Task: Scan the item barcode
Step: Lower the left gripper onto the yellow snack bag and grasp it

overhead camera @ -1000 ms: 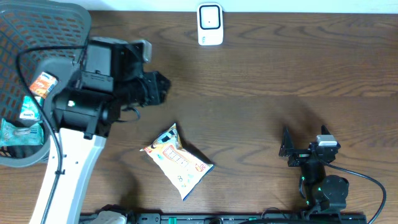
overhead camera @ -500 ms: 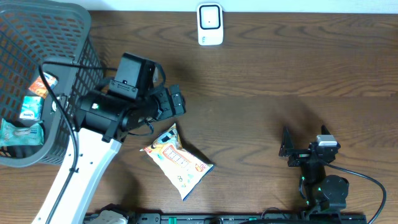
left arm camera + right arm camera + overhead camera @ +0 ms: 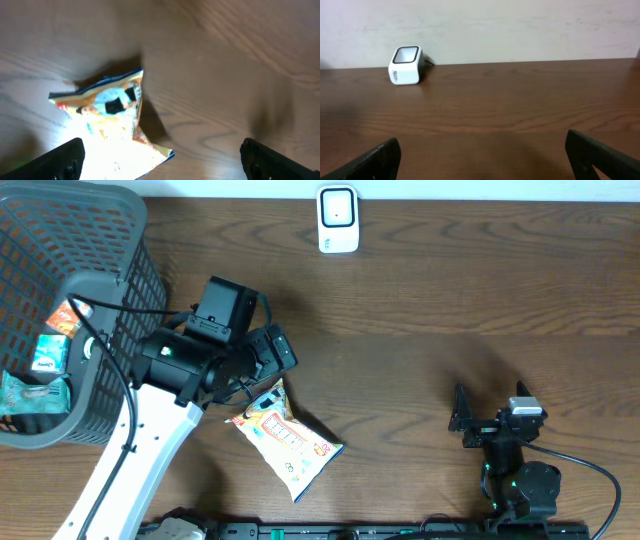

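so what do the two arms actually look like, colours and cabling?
Left arm: white lower link, black joint housings, a boxy black module on the wrist, black cable looping alongside, small green light on one joint. Right arm: all black, with a pale grey block on top, green lights, black cable trailing off its base. Both have dark, tapered fingers.

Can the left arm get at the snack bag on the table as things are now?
Probably yes. The left arm hangs high above the snack bag's upper end, its jaws wide open, and nothing lies between them; the basket stands off to the side.
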Tool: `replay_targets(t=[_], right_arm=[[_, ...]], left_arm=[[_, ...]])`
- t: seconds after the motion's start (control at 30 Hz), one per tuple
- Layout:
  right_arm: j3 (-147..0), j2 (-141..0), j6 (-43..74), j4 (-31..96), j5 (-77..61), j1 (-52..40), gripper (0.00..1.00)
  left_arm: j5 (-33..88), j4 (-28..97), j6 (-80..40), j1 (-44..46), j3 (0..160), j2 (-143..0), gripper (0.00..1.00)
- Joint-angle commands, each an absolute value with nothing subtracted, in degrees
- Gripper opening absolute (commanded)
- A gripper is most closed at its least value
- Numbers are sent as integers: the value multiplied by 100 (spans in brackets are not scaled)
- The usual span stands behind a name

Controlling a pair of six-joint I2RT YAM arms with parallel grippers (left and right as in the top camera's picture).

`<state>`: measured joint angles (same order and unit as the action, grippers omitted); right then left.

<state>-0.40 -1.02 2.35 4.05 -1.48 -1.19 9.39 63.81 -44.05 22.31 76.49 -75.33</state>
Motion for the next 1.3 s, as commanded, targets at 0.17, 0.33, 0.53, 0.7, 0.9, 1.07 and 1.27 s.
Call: replay_targets(t=[0.17, 0.33, 0.53, 0.7, 0.9, 1.07, 1.27], right_arm=[[-34, -104, 292, 429, -102, -73, 99], [-34, -104, 292, 429, -102, -73, 99], [-34, -104, 292, 432, -99, -73, 99], [-34, -104, 292, 429, -102, -73, 99], [-34, -104, 292, 429, -99, -73, 99], [-34, -104, 292, 432, -102, -73, 99], [-34, -104, 292, 429, -102, -73, 99]], left_arm=[[980, 6248, -4991, 2418, 7037, -8023, 98], [982, 6222, -5236, 2421, 7032, -8455, 98], [985, 6278, -5618, 2567, 7032, -8952, 98], [976, 6344, -5787, 2724, 7030, -9155, 98], [381, 7070, -6619, 2738, 7004, -9164, 97], [355, 7109, -6807, 2814, 6751, -9164, 98], [607, 6261, -6829, 3225, 6333, -9164, 98]])
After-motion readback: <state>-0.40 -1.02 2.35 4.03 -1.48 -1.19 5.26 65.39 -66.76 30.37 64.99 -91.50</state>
